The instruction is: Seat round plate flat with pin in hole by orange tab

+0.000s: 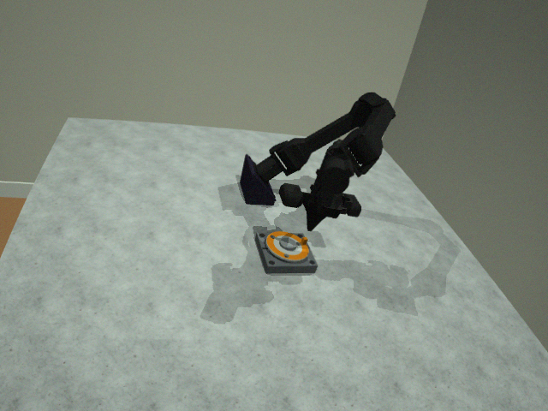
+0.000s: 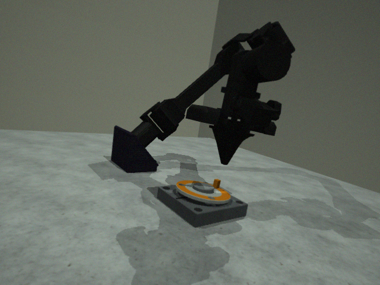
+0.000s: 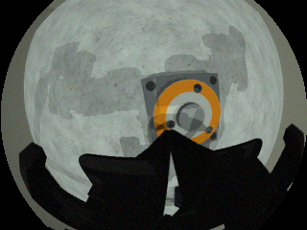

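Pincer is clenched on nothing, tips together in one point, aimed down. It hangs above the bench, clear of the plate, just off the tab side of the fixture. Nothing lies between its tip and the plate in the exterior view.

Round plate with its orange ring sits on the grey post at the centre of the square grey base. The plate is tilted: the edge nearest the arm's mount rides higher, with a gap to the base visible under it, and the opposite edge sits lower. Orange tab stands upright on the rim on the far side, toward the pincer. The hole next to the tab and the pin are too small to make out.

In the wrist view the plate and base show just beyond the pincer's closed tips.

Arm's dark wedge mount stands on the bench behind the base, well apart from it. Arm shadows fall across the bench around the fixture. The robot touches nothing on the fixture.
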Available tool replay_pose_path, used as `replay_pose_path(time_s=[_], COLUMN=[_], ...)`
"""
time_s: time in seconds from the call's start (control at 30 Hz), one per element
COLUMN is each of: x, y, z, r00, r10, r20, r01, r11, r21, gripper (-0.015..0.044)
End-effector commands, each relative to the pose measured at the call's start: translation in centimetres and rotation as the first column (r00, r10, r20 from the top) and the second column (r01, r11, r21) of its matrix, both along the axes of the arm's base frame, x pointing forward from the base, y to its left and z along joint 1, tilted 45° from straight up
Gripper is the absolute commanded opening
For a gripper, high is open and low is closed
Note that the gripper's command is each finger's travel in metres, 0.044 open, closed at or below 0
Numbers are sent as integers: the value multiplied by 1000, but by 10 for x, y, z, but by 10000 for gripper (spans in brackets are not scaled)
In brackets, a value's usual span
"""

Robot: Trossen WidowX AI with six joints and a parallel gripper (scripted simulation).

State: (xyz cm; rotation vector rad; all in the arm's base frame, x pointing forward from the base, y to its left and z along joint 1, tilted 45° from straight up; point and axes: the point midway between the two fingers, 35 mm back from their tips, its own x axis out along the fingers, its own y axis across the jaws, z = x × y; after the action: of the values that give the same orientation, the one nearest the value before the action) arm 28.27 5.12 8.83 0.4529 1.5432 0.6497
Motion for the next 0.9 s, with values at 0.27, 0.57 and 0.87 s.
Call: replay_pose_path(time_s=[0.27,0.57,0.87], x=[0,-5,-10], y=[9,38,38], z=[4,-25,-26], r00=[999,999,999], r10=[42,42,42], r20=[6,6,6], r01=[-42,-42,-42], r11=[996,996,996], r21=[80,83,83], gripper=[0,0,0])
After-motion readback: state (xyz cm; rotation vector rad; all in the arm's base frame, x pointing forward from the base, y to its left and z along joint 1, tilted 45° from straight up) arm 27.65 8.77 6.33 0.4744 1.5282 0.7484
